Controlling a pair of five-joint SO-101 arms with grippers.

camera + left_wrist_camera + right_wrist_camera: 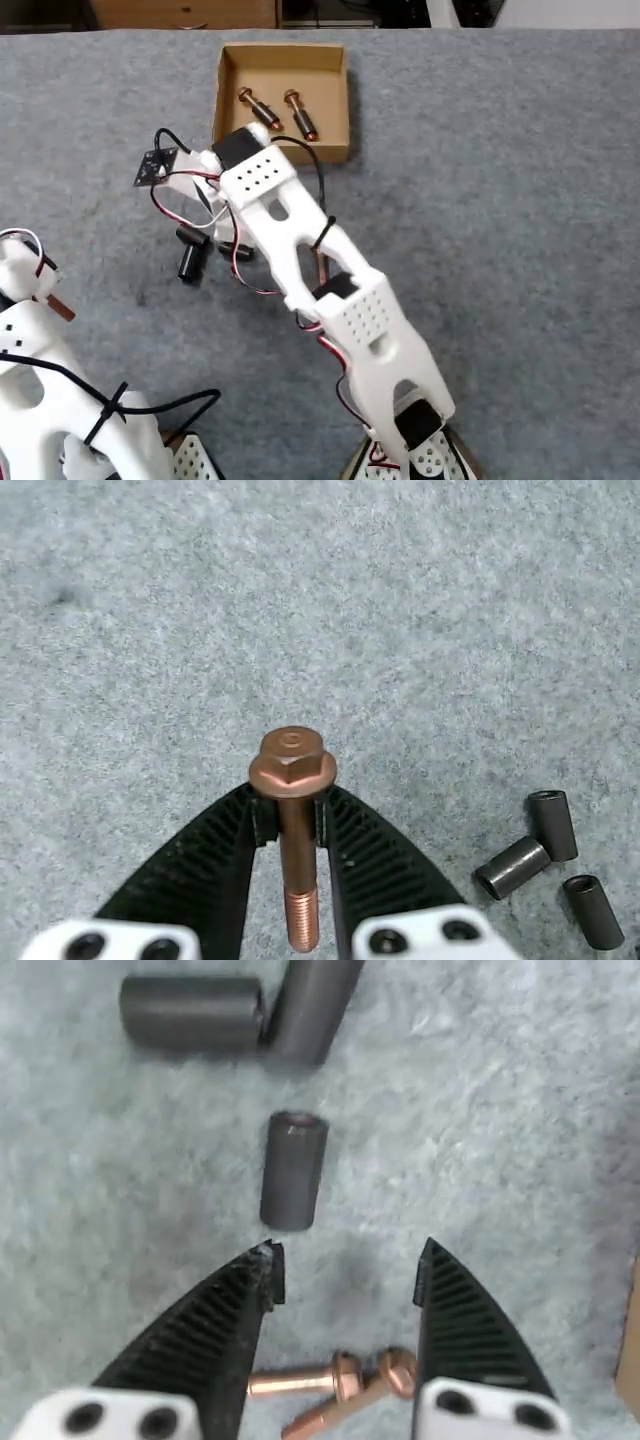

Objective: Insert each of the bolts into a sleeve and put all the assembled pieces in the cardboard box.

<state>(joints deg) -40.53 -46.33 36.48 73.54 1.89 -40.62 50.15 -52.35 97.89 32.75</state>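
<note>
Where the task now stands, one copper bolt (297, 875) is pinched by its shank between the fingers (210, 875) of the left gripper (292, 818). The flanged head stands just past the tips and the threaded end points back toward the wrist. The bolt is held above the bare counter (450, 600), near the three loose sleeves (512, 868) but apart from them. This hold is judged to be meant for presenting the bolt to a sleeve, though the thread lies on the wrist side, which may make the mating awkward.

Over the sleeves the right gripper (345, 1255) is poised with its fingers (225, 1310) spread wide. The nearest sleeve (294, 1170) lies on its side just ahead of the gap and is roughly lined up with it, which suggests it is the one marked for pickup. Two other sleeves (190, 1012) are seen touching each other beyond it. Two spare bolts (300, 1383) lie on the counter under the gripper, heads close together.

In the cardboard box (228, 100) two assembled pieces (258, 106) are laid side by side, so three pairings are judged to remain.
</note>
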